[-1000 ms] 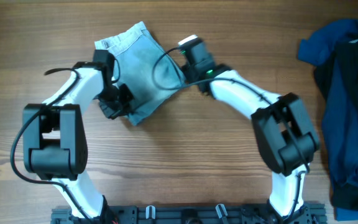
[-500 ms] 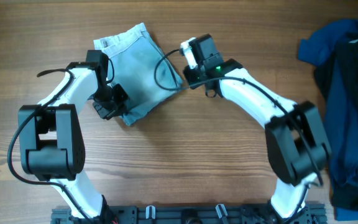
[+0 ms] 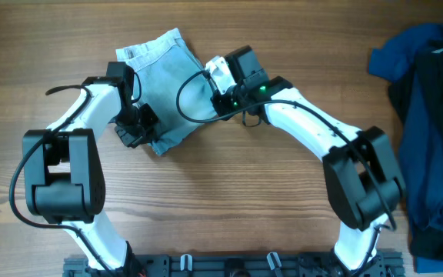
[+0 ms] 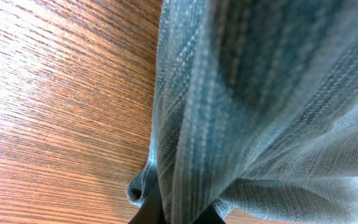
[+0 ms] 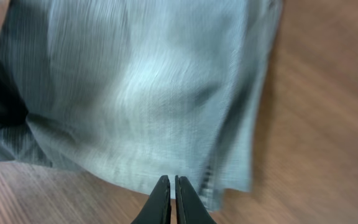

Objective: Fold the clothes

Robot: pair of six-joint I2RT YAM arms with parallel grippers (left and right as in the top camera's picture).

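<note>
At the lower left corner of the jeans (image 3: 168, 85), the left gripper (image 3: 143, 127) pinches a fold of denim; the left wrist view shows cloth bunched between its two dark fingertips (image 4: 146, 208), so they are closed on the fabric. Over the jeans' right edge, the right gripper (image 5: 171, 190) has its two thin black fingers pressed together with only a hairline between them, and no cloth can be seen in that gap; its tips sit over the denim just inside the hem.

One pair of jeans lies folded into a compact, roughly square bundle on the wooden table (image 3: 229, 200), waistband toward the far edge. Its fabric is pale, faded blue with a fine ribbed weave and soft creases. Two white arms with black joints flank it. Well to the right of the jeans lies a heap of two garments, one dark blue (image 3: 406, 54), one black (image 3: 437, 154). No writing is legible.
</note>
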